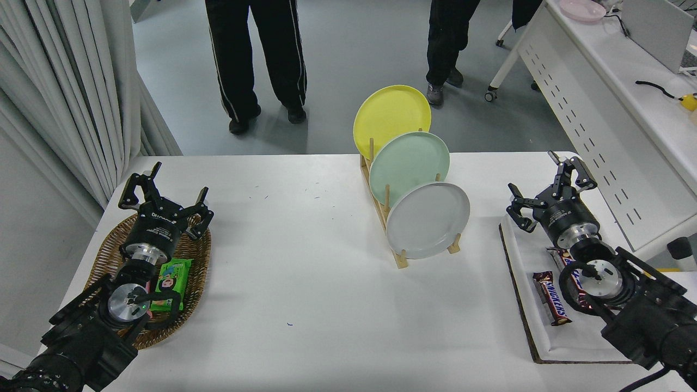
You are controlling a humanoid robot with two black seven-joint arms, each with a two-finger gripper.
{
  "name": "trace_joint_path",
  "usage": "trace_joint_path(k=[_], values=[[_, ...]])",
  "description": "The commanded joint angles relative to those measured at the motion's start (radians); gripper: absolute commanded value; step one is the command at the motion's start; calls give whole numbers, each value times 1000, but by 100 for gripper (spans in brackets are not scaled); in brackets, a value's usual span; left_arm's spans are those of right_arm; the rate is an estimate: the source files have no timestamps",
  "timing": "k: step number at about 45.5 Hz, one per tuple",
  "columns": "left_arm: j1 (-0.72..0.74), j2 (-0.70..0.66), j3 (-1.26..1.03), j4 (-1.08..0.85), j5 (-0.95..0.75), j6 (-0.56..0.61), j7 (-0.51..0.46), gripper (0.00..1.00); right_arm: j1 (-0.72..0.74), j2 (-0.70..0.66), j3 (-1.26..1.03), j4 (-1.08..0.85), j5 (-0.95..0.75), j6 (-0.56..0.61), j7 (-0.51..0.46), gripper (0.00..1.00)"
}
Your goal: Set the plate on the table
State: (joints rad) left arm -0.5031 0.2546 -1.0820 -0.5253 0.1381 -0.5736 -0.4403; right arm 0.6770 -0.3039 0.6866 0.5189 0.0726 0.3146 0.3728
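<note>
The light grey plate (428, 220) stands on edge in the front slot of a wooden rack (402, 260) on the white table (305, 283). A mint green plate (409, 167) and a yellow plate (391, 121) stand behind it in the same rack. My right gripper (546, 186) is open and empty, to the right of the grey plate and apart from it, above a white tray. My left gripper (163, 191) is open and empty, parked at the lower left over a wicker basket.
A wicker basket (109, 247) with a green snack packet (172, 283) sits at the left. A white tray (566, 348) with Snickers bars (551, 305) lies at the right. Two people stand beyond the far edge. A white perforated desk (599, 109) is at the right.
</note>
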Motion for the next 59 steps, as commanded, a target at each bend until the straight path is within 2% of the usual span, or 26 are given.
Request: trace_joint_path(k=[1,49,59], values=[[0,0,0,1,0,0,0,100,-2,-1,-1,0,-1,1,0,100],[0,0,1,1,0,0,0,100,15,-15,-9,-8,-2,-11,-2,100],[0,0,-1,-1,0,0,0,100,102,-87,-266,30,13,-11,-2,100]])
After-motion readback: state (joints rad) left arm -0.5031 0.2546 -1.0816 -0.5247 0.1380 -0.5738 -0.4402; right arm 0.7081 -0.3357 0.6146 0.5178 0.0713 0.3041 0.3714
